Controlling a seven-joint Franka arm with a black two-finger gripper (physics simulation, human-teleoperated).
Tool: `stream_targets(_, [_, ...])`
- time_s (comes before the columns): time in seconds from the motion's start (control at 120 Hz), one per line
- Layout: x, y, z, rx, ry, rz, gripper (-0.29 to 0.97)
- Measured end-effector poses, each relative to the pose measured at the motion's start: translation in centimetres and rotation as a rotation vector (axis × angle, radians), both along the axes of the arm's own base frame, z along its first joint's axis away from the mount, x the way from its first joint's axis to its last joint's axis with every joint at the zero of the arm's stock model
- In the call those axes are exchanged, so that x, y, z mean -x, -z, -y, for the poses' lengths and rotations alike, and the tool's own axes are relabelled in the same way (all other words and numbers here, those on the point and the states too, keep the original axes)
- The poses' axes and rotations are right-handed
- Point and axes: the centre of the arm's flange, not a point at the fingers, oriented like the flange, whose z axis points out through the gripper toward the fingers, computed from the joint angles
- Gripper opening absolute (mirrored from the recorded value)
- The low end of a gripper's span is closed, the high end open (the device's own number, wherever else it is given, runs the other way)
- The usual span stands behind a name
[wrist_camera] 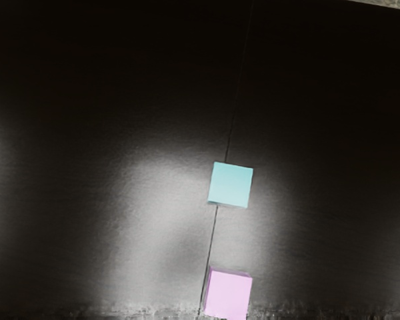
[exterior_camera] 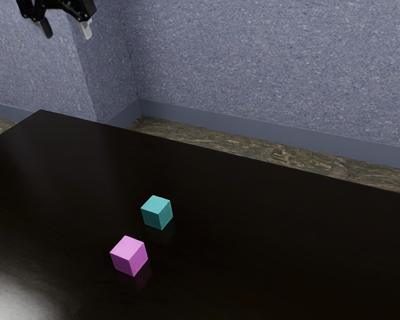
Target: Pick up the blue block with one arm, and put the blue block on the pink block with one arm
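A blue-teal block point(exterior_camera: 157, 212) rests on the dark table point(exterior_camera: 287, 253) near its middle. Just in front of it, toward the exterior view's lower left, lies a pink block point(exterior_camera: 129, 255); a small gap separates the two. My gripper point(exterior_camera: 67, 28) hangs high in the exterior view's upper left corner, far above the table and well away from both blocks, its two fingers spread apart with nothing between them. From the wrist camera I look straight down on the blue block point(wrist_camera: 230, 185) and the pink block point(wrist_camera: 227, 294), both small and far below.
The table's far edge runs diagonally across the exterior view, with a brown floor strip point(exterior_camera: 267, 150) and a blue-grey wall point(exterior_camera: 267, 60) behind it. A thin seam point(wrist_camera: 235, 113) crosses the tabletop past both blocks. A bright glare lies on the table's near left corner point(exterior_camera: 20, 297).
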Motion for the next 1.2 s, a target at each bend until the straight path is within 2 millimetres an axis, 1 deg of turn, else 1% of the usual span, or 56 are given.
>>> stream_targets(0.075, [-0.5, 0.9, 2.1, -0.006, 0.032, -0.026, 0.68])
stream_targets(0.167, [-0.5, 1.3, 4.6, -0.009, 0.076, -0.042, 0.68])
stream_targets(0.25, [-1.2, 3.1, 6.2, -0.012, 0.102, -0.073, 0.68])
stream_targets(0.317, [-0.5, 7.5, 6.5, -0.021, 0.109, -0.135, 0.68])
stream_targets(0.367, [0.0, 12.3, 6.5, -0.026, 0.111, -0.19, 0.68])
stream_targets(0.408, [0.6, 16.4, 6.0, -0.028, 0.103, -0.227, 0.68])
stream_targets(0.492, [1.7, 22.4, 5.0, -0.026, 0.088, -0.259, 0.68])
stream_targets(0.542, [2.1, 25.0, 5.1, -0.026, 0.092, -0.251, 0.68])
stream_targets(0.683, [2.4, 30.2, 5.5, -0.027, 0.105, -0.208, 0.68])
stream_targets(0.783, [2.5, 32.7, 5.7, -0.026, 0.111, -0.184, 0.68])
stream_targets(0.883, [1.6, 34.8, 5.9, -0.025, 0.118, -0.169, 0.68])
stream_targets(1.033, [-0.7, 36.4, 5.5, -0.021, 0.137, -0.125, 0.68])
stream_targets(1.158, [-1.8, 37.2, 5.2, -0.023, 0.155, -0.099, 0.68])
stream_targets(1.2, [-2.5, 37.5, 5.2, -0.024, 0.163, -0.092, 0.68])
